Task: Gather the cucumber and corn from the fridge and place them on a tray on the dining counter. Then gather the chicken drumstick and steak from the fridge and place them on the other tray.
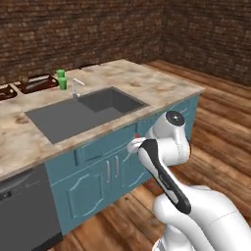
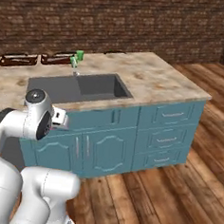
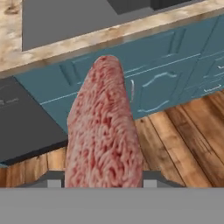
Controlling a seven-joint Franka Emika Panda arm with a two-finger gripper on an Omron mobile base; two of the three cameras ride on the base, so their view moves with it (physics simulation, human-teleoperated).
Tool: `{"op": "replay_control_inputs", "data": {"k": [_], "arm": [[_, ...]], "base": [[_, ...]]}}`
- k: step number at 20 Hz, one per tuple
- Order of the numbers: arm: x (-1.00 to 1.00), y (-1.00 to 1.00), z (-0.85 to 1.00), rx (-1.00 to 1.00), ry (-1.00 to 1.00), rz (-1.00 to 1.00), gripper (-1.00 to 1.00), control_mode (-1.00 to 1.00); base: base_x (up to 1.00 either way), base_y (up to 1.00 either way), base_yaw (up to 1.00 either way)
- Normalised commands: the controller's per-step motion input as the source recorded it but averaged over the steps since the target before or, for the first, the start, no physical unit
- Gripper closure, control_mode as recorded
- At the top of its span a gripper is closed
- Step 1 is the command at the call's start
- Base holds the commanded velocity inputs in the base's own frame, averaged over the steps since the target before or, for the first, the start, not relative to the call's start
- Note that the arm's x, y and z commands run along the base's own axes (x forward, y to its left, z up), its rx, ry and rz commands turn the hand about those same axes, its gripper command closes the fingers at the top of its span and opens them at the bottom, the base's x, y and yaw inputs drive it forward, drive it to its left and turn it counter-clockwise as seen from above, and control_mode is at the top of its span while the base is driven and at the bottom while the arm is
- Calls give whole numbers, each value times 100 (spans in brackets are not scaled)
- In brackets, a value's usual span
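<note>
Gripping the steak (image 3: 104, 127), the claw (image 3: 104, 181) is clenched on the lower end of the pinkish-red slab, and in the hand view the meat is standing up straight out from between the 2 finger tips. Its long axis is running along the direction the claw is pointing, so the free end is leading toward the teal cabinets below the table (image 1: 147, 81).

From the base views, the arm is folded in close to the robot's body, in front of the cabinet doors, with the hand held higher than the table's top. A small red sliver by the wrist in the left base view is probably the steak, though it is too small to be sure.

The 2 dark trays (image 2: 18, 59) are lying at the far left end of the table, behind the sink (image 2: 80, 87) and near the green cups (image 2: 79, 55). What is on them is too small to make out.

Judging from this, the steak is being carried, not yet placed. The coming move is turning on that offset: the trays are lying forward and well to the left of the claw, so the slab is needing a move that way before lowering flat.
</note>
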Motion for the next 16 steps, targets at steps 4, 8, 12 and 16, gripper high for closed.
{"op": "replay_control_inputs", "data": {"k": [4,8,12,16], "arm": [[0,0,0,0,0,0,100,100],[0,0,0,0,0,0,100,100],[0,0,0,0,0,0,100,100],[0,0,0,0,0,0,100,100]], "base": [[83,0,-58],[100,-15,-46],[86,-31,-51],[80,-38,-52]]}}
